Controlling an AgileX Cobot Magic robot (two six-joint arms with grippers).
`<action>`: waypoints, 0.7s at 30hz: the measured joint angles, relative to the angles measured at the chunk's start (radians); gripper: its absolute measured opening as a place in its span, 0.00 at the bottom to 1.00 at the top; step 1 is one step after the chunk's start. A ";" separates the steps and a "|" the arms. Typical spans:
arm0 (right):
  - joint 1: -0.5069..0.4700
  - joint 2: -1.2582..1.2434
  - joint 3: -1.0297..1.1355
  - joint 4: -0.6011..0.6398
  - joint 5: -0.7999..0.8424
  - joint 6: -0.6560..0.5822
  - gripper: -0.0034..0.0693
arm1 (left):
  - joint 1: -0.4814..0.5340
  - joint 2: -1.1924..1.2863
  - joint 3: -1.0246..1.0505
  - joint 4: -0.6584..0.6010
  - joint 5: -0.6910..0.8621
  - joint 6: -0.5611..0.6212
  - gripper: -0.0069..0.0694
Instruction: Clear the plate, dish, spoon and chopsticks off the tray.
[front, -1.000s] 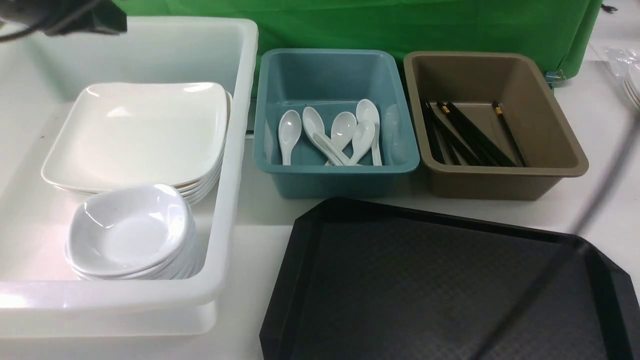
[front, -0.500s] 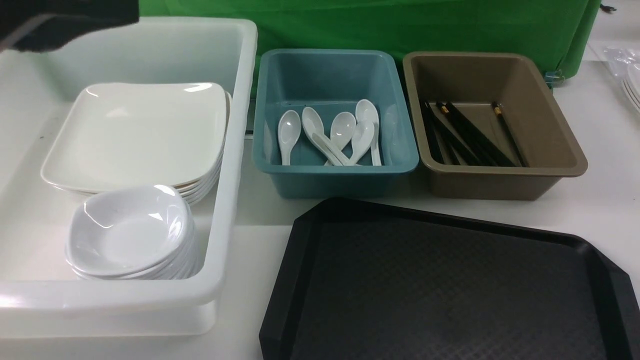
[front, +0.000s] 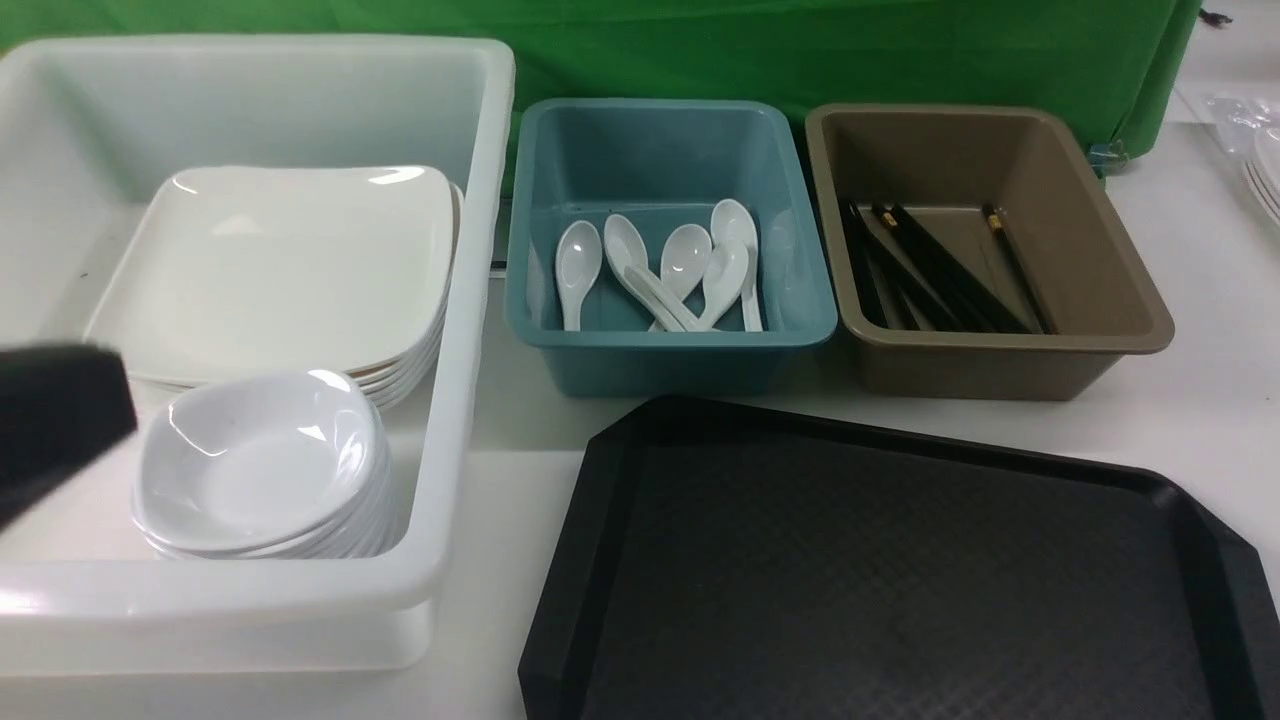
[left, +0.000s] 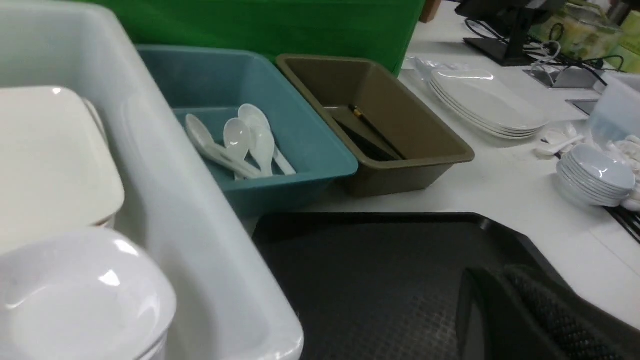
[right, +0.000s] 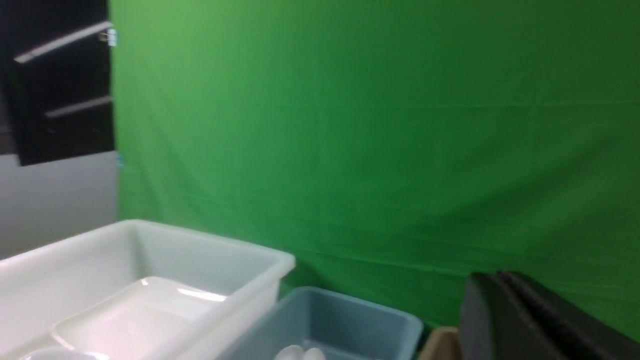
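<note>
Since a second ago the left arm's dark bulk dropped from the top-left corner of the front view to the left edge, now blurred in front of the white tub; the blurred streak that crossed the right side is gone.

Tray sits nearest the robot, right of centre, surface bare, nothing resting on it. Same in the left wrist view.

Plate tops a stack of like plates in the far part of the white tub. Small dishes are stacked in the near part of the same tub, just touching the plate stack's front edge.

Spoons lie loose and overlapping in the teal tub, just behind the tray's far-left corner. Chopsticks lie in the brown tub, right of the teal one, angled across its floor.

Left gripper: pads pressed together, holding nothing, raised in front of the white tub's near part. Right gripper: fingers together, empty, raised and facing the green backdrop, out of the front view.

Off to the far right on the table: spare plates and a stack of spare dishes, well apart from the tray.
</note>
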 joint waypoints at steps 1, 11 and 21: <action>0.000 -0.031 0.042 0.000 -0.028 0.010 0.07 | 0.000 -0.021 0.033 0.015 -0.002 -0.009 0.10; 0.000 -0.130 0.156 -0.001 -0.099 0.087 0.09 | 0.000 -0.101 0.173 0.042 -0.025 -0.019 0.10; 0.000 -0.130 0.156 -0.001 -0.099 0.090 0.12 | 0.000 -0.103 0.177 0.036 -0.064 -0.019 0.11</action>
